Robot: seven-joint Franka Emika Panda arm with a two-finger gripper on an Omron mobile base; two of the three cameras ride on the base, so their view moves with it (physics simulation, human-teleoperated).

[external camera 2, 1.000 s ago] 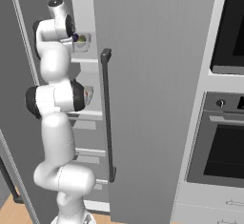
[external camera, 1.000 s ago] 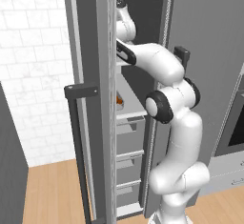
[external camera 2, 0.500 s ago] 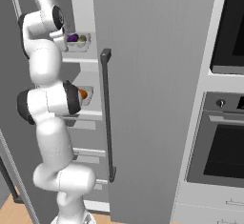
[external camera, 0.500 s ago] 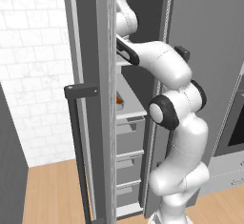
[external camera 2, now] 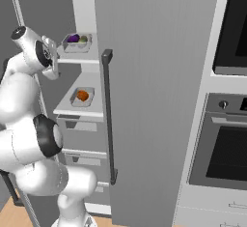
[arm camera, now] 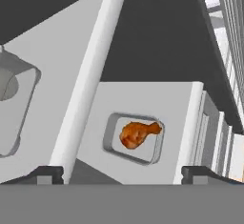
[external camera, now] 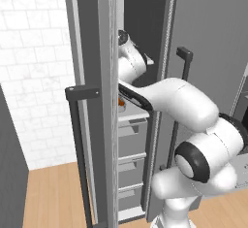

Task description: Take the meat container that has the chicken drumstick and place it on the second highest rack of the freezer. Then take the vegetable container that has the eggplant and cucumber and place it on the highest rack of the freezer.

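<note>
Inside the freezer (external camera 2: 144, 76), gripper (arm camera: 122, 173) jaws spread empty, vegetable container (external camera 2: 76, 42) sits at highest rack (external camera 2: 84, 52) front edge, chicken drumstick (external camera 2: 82, 95) tray below, so back straight out without nudging either.

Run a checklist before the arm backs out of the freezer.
1. Vegetable container with eggplant and cucumber on the highest rack: ok.
2. Meat container with chicken drumstick on the second rack: ok.
3. Gripper open, nothing between the fingertips: ok.
4. Hand clear of the upper container: ok in the right base view.
5. Elbow clear of the freezer door: cannot tell.
</note>
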